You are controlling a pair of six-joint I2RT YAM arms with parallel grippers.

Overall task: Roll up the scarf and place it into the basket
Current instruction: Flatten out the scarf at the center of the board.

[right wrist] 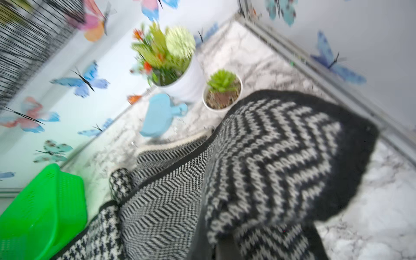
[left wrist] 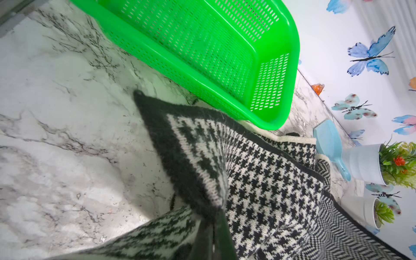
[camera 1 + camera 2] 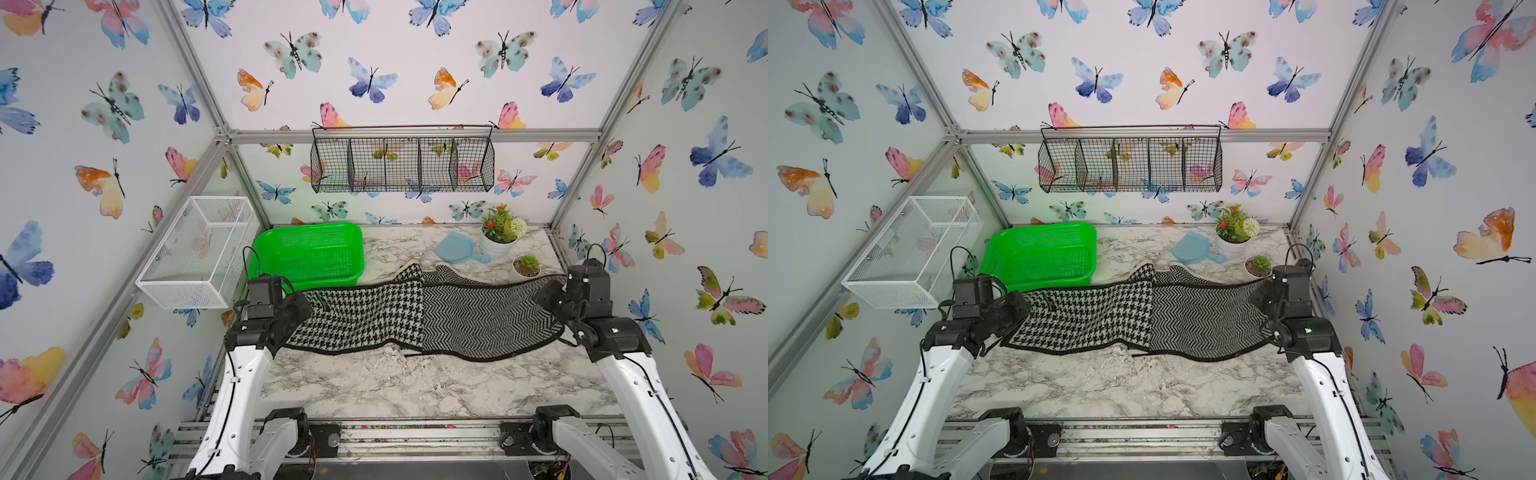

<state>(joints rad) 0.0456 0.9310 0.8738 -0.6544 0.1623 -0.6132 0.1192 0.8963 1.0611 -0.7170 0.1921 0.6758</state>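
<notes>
The scarf (image 3: pixel 415 316) is black and white, houndstooth on its left half and chevron on its right. It hangs stretched across the marble table in both top views, with a far fold resting on the table behind it. My left gripper (image 3: pixel 297 305) is shut on the houndstooth end (image 2: pixel 258 180), close in front of the green basket (image 3: pixel 309 241). My right gripper (image 3: pixel 548 297) is shut on the chevron end (image 1: pixel 270 146). The basket (image 2: pixel 202 45) is empty and stands at the back left, its front rim just behind the scarf's top edge.
A white wire-mesh box (image 3: pixel 199 253) juts from the left wall. A black wire rack (image 3: pixel 401 164) hangs on the back wall. A blue scoop (image 3: pixel 457 247), a large potted plant (image 3: pixel 500 232) and a small one (image 3: pixel 527 266) stand at the back right, near the right gripper.
</notes>
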